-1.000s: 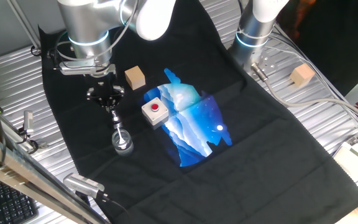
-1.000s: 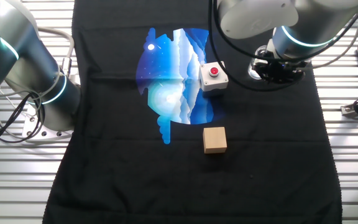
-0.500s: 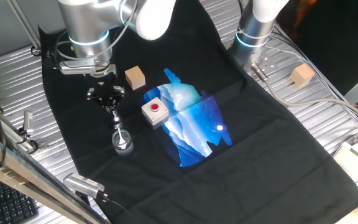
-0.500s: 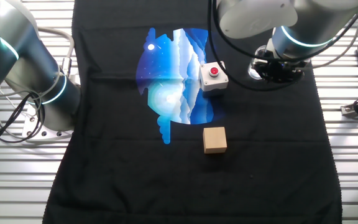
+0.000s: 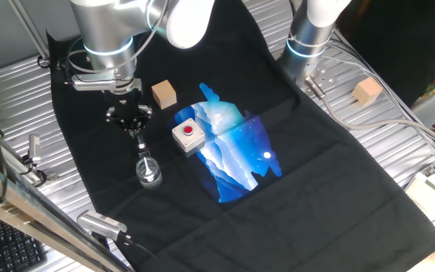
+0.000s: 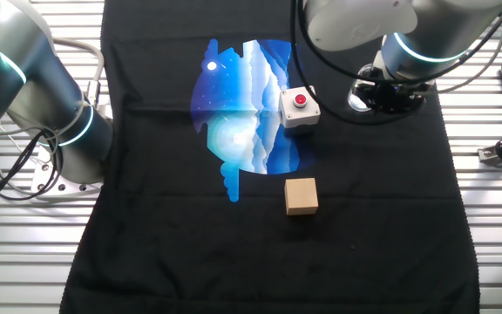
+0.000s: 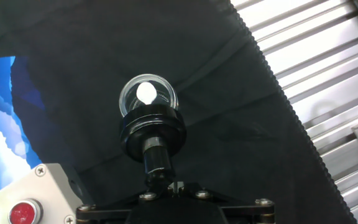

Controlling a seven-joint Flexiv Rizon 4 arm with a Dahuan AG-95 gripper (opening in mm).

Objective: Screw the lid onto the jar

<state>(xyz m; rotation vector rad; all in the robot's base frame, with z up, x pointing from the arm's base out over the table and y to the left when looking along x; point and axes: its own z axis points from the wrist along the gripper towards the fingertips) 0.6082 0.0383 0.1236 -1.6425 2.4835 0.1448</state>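
Observation:
The jar (image 5: pixel 149 173) is a small clear cylinder standing upright on the black cloth at the left. In the hand view the jar (image 7: pixel 148 93) shows an open mouth with a white spot inside. The black round lid (image 7: pixel 152 129) sits at the tip of my gripper (image 7: pixel 155 149), overlapping the jar's near rim. My gripper (image 5: pixel 140 149) hangs just above the jar, its thin fingers drawn together. In the other fixed view the gripper (image 6: pixel 385 93) hides most of the jar (image 6: pixel 356 99).
A white box with a red button (image 5: pixel 188 135) stands right of the jar, with a tan wooden cube (image 5: pixel 164 94) behind it. A second cube (image 5: pixel 367 91) lies off the cloth. Another arm's base (image 5: pixel 308 41) stands at the back. Ribbed metal table (image 7: pixel 334 93) borders the cloth.

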